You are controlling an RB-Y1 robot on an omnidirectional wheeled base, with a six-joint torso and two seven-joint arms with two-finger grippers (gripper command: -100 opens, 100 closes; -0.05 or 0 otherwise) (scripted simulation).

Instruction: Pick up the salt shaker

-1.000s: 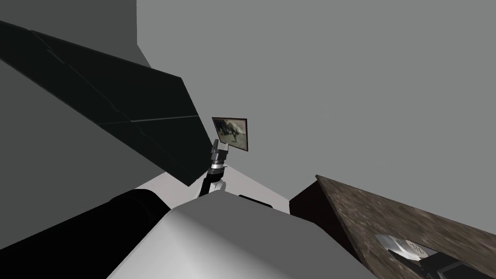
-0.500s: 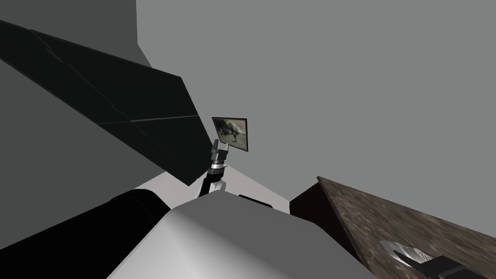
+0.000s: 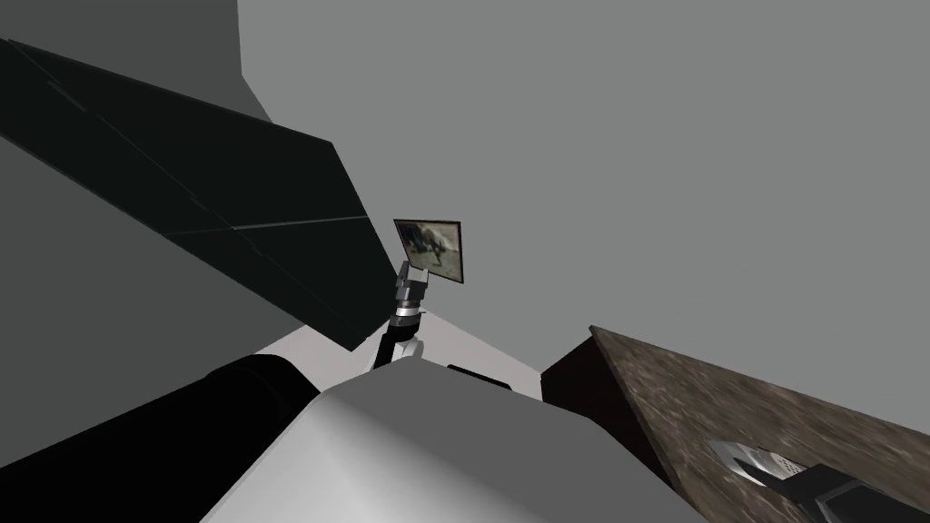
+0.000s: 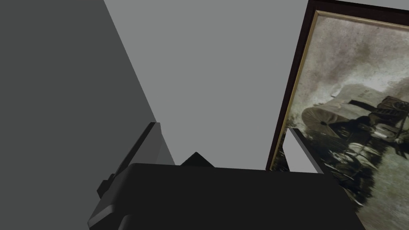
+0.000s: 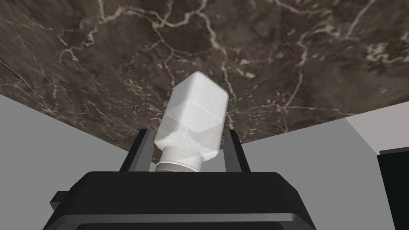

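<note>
Over the dark marbled bench [image 5: 279, 60], the right hand [image 5: 188, 133] is gripping the white salt shaker [image 5: 193, 115], its two fingers [image 5: 143, 151] pressing the shaker's opposite sides. The shaker is sitting tilted between them, its round neck pointing back at the hand's dark body and its square end pointing toward the stone. Whether that end is touching the bench cannot be told. The left hand [image 4: 222, 129] is hanging raised, well apart from the bench, its fingers standing wide apart and gripping nothing.
</note>
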